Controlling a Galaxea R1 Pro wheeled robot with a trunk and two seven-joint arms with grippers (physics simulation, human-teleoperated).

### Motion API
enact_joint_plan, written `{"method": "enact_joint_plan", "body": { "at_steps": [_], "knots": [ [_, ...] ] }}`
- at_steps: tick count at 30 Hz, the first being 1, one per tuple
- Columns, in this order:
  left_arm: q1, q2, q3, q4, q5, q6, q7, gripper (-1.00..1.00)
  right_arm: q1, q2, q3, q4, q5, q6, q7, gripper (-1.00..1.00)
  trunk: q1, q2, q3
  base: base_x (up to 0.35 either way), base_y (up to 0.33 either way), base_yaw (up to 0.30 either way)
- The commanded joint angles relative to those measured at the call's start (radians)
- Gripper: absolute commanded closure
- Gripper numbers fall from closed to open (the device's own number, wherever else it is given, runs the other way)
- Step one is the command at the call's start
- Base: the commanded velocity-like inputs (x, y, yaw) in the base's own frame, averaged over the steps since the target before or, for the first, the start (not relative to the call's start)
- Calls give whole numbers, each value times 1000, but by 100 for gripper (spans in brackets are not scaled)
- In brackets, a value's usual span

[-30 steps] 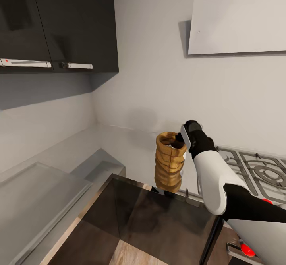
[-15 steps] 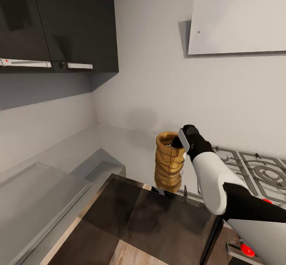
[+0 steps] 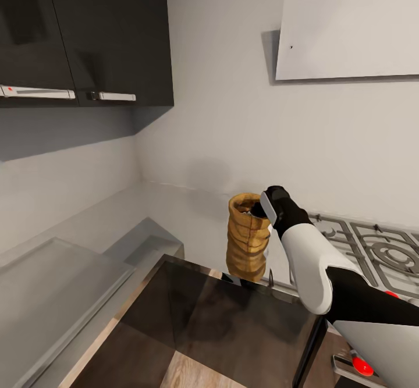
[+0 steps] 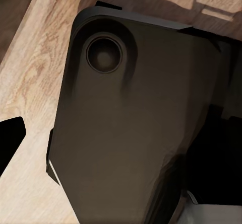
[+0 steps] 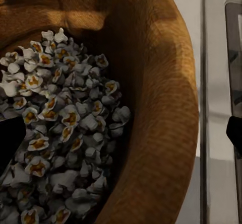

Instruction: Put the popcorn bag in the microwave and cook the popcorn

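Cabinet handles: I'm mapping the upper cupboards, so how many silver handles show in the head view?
2: one long silver handle at the left edge, one shorter silver handle to its right; others may be out of frame.

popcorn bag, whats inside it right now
The popcorn bag holds a heap of popped white popcorn with yellow-brown centres, seen from the right wrist. What lies under the top layer is covered.

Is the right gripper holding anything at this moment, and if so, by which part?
The right gripper is at the rolled top rim of the popcorn bag, one finger inside over the popcorn and one outside; it is open and not holding anything yet.
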Motion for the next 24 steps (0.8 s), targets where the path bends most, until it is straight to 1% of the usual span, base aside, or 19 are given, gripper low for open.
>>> {"method": "enact_joint_plan", "body": {
  "at_steps": [1, 2, 3, 9, 24],
  "knots": [
    [0, 0, 0, -1, 5, -2, 0, -100, 0, 1, -8, 24, 9, 5, 4, -100, 0, 0, -1, 0, 0, 0],
    [0, 0, 0, -2, 5, -2, 0, -100, 0, 1, -9, 30, 9, 5, 4, -100, 0, 0, -1, 0, 0, 0],
    [0, 0, 0, -2, 5, -2, 0, -100, 0, 0, -9, 37, 9, 5, 4, 100, 0, 0, -1, 0, 0, 0],
    [0, 0, 0, -1, 5, -2, 0, -100, 0, 0, -10, 57, 10, 6, 1, 100, 0, 0, -1, 0, 0, 0],
    [0, 0, 0, -1, 5, -2, 0, -100, 0, 0, -15, 37, 12, 23, 2, 100, 0, 0, -1, 0, 0, 0]
  ]
}}
